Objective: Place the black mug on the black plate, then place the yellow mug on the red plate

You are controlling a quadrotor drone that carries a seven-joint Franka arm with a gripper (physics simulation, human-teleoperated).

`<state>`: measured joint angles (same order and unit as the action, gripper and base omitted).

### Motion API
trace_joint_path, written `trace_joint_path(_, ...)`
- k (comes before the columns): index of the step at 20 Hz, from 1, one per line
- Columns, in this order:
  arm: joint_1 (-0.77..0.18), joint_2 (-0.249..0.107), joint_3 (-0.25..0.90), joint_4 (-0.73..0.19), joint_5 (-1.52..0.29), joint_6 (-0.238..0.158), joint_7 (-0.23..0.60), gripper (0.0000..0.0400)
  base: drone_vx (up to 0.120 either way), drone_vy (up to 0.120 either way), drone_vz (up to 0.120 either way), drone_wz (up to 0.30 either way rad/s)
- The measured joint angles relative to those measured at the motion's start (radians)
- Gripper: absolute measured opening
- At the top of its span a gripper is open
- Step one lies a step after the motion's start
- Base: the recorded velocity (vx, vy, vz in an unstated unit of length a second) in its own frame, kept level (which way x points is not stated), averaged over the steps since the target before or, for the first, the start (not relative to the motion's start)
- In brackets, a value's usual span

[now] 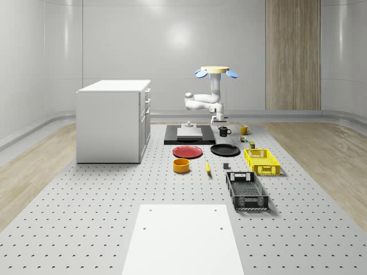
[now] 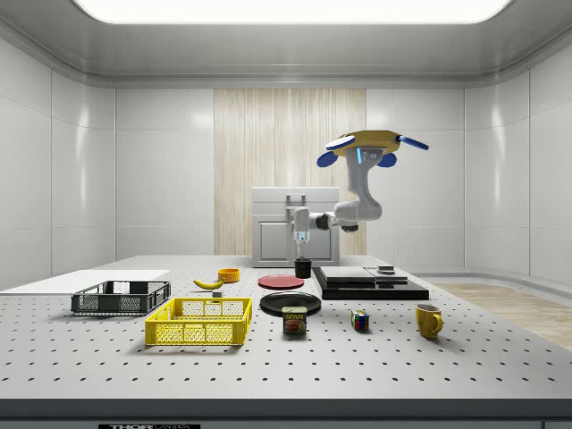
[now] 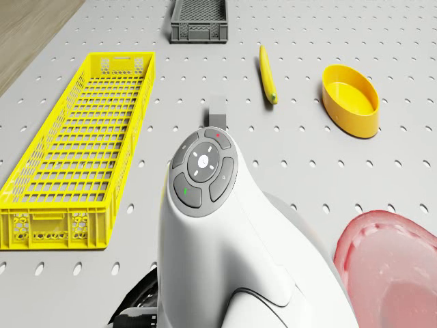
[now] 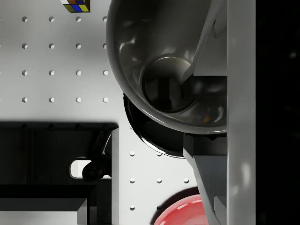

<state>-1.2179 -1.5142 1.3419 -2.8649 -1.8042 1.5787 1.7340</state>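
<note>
While the drone (image 1: 215,71) is hovering over the table's (image 1: 86,206) far end, I am seeing the gripper (image 2: 303,241) hanging directly above the black mug (image 2: 303,267). In the wrist view one finger (image 4: 206,42) is reaching inside the mug's rim, and the jaws are pinching it. The mug is being held in the air near the black plate (image 1: 225,150), just beside the dark platform (image 1: 189,135). The red plate (image 1: 187,152) and yellow mug (image 1: 245,129) are lying nearby.

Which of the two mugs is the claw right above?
The black mug. The claw hangs directly over it beside the dark platform, while the yellow mug stands apart, farther along the table.
</note>
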Motion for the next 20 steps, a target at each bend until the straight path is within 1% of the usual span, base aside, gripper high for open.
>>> trace_joint_path(6, -0.001, -0.005, 0.001, 0.0, 0.002, 0.004, 0.001, 0.01, 0.12, 0.0, -0.007, 0.0)
trace_joint_path(10, -0.002, -0.008, 0.001, 0.0, 0.003, 0.007, 0.001, 0.01, 0.12, 0.0, -0.12, 0.0)
trace_joint_path(12, -0.002, -0.009, 0.001, 0.0, 0.004, 0.009, 0.002, 0.01, 0.1, 0.0, -0.02, 0.0)
trace_joint_path(16, -0.004, -0.013, -0.01, 0.003, -0.006, 0.015, 0.002, 0.01, 0.0, 0.0, 0.0, 0.0)
trace_joint_path(20, -0.01, -0.017, -0.056, 0.013, -0.049, 0.035, 0.002, 0.01, 0.0, 0.0, 0.0, 0.0)
